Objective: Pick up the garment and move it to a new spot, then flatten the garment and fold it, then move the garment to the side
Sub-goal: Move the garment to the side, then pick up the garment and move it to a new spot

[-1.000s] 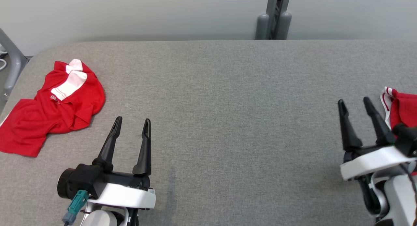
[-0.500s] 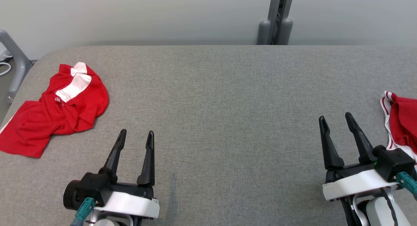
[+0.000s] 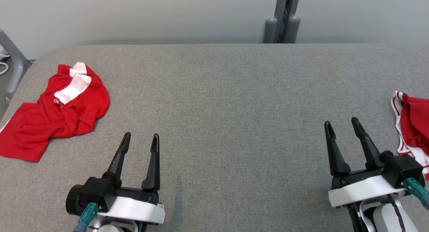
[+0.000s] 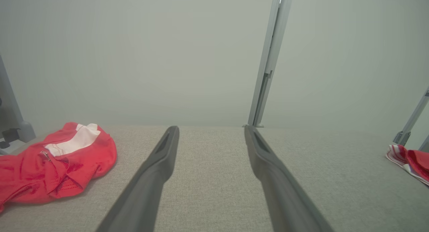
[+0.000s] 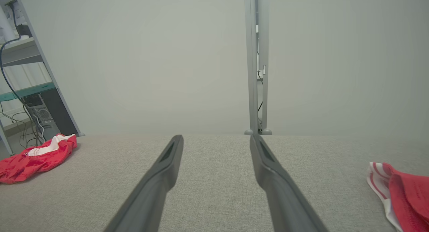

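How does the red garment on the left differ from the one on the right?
The left garment shows a plain white panel; the right garment has red-striped white trim. The left garment lies nearly whole in the head view; the right garment is cut by its edge. Both are red, crumpled.

Table top (image 3: pixel 228 101) beneath left gripper (image 3: pixel 141 135): grey woven cloth, matt, finely rough. Garment (image 3: pixel 57 114) left of it: red cloth, soft, creased, white patch. Gripper fingers (image 3: pixel 152 165): dark matt plastic. Post (image 3: pixel 285 4) beyond: smooth grey metal.
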`<state>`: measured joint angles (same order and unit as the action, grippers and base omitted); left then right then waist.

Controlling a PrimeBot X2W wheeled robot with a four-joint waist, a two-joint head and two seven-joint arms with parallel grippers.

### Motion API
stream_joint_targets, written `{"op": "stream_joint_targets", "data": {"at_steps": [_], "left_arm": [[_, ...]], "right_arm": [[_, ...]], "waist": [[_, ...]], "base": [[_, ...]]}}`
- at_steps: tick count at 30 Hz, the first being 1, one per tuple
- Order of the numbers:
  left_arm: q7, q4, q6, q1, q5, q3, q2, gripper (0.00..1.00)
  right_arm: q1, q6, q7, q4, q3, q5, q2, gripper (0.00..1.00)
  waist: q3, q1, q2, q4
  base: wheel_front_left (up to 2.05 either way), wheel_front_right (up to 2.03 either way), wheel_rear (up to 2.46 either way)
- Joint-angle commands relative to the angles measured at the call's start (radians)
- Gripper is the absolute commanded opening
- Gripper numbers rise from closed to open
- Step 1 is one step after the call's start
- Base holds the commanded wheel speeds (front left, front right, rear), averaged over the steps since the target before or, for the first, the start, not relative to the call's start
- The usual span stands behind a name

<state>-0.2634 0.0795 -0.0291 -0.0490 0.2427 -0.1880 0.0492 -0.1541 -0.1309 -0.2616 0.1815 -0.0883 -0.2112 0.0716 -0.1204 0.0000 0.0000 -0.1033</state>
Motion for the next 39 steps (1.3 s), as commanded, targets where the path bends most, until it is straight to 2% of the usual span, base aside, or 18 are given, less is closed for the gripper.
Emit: {"op": "stream_joint_targets", "data": {"at_steps": [1,30,39], "left_arm": [[-0.002,0.000,-0.004,-0.009,0.003,0.002,0.003,1.00],[-0.002,0.003,-0.005,-0.011,-0.008,-0.006,0.003,1.00],[-0.002,0.004,-0.007,-0.027,-0.002,-0.001,0.003,1.00]], "right_arm": [[0.001,0.000,-0.004,0.002,0.000,0.004,0.002,1.00],[0.002,0.000,-0.004,0.013,-0.007,0.005,0.005,1.00],[-0.006,0.000,-0.004,0.007,-0.026,0.007,0.007,1.00]], "waist": [[-0.001,0.0000,0.0000,0.001],[0.001,0.0000,0.0000,0.006],[-0.018,0.0000,0.0000,-0.039]], "base": [[0.00,0.00,0.00],[0.00,0.00,0.00],[0.00,0.00,0.00]]}}
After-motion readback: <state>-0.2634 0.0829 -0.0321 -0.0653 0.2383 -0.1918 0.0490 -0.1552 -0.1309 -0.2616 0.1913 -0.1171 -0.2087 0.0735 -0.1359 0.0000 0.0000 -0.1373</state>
